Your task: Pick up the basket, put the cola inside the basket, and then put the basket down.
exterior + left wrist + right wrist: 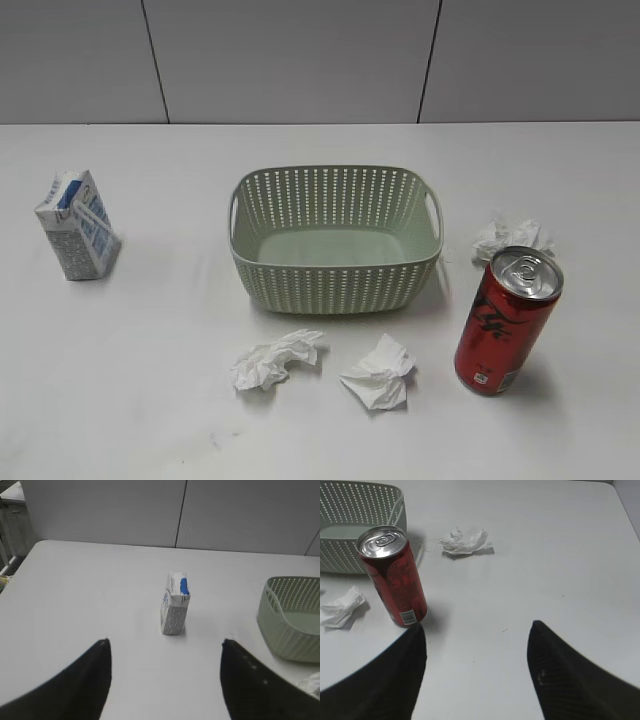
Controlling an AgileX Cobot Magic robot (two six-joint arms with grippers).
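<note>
The basket (335, 240) is pale sage green all over, its walls patterned with rows of small vertical slots. The cola can (507, 320) is red with black lettering, a silver top and a small white label patch near its base. The carton (78, 226) is white with blue markings and a fine grey speckle. Three crumpled tissues (275, 360) are white. The counter (150, 400) is plain white, the wall panels behind grey. Both tools' fingers (560, 680) are black.
</note>
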